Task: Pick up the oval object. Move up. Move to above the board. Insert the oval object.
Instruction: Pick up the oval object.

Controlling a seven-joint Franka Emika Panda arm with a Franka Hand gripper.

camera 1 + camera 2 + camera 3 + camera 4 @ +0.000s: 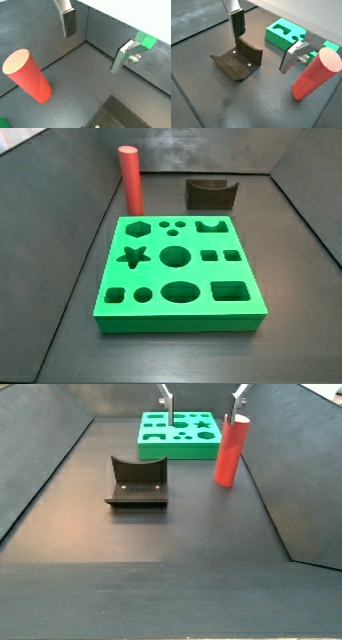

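Observation:
The oval object, a tall red rod, stands upright on the dark floor next to the green board; it shows in both wrist views (27, 75) (314, 75) and in both side views (131, 180) (233, 449). The board (177, 268) (178, 434) lies flat with its cut-out holes empty; a corner of it shows in both wrist views (284, 32) (145, 40). My gripper (93, 52) (262, 53) (203, 406) hangs open and empty above the floor. The rod stands outside the jaws, beside one finger (294, 55). The gripper is out of a side view.
The fixture (238, 60) (136, 481) (210, 193) stands on the floor near the board and just below one finger (236, 22). Grey walls enclose the floor on all sides.

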